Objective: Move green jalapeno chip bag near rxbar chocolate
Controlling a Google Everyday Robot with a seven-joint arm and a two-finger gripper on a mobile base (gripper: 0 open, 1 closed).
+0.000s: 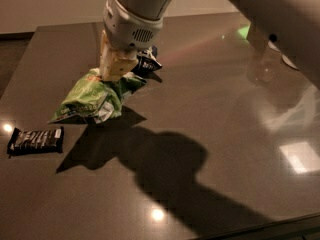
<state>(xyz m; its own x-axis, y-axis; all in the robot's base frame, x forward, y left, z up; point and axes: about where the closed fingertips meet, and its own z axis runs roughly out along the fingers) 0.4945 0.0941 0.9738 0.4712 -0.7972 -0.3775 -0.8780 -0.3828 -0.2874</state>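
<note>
The green jalapeno chip bag [92,98] hangs tilted well above the dark table, its lower left corner clear of the surface. My gripper [116,70] is opening at the bag's upper right end, with its pale fingers [114,64] still at the foil. The rxbar chocolate [36,140], a flat black bar with a white end patch, lies on the table at the left, a short way below and left of the bag. The arm comes in from the top of the view.
A dark blue and white bag [148,64] lies behind the gripper, partly hidden by it. A white object [295,59] sits at the far right edge. The arm casts a large shadow [170,169] over the middle of the table [225,109].
</note>
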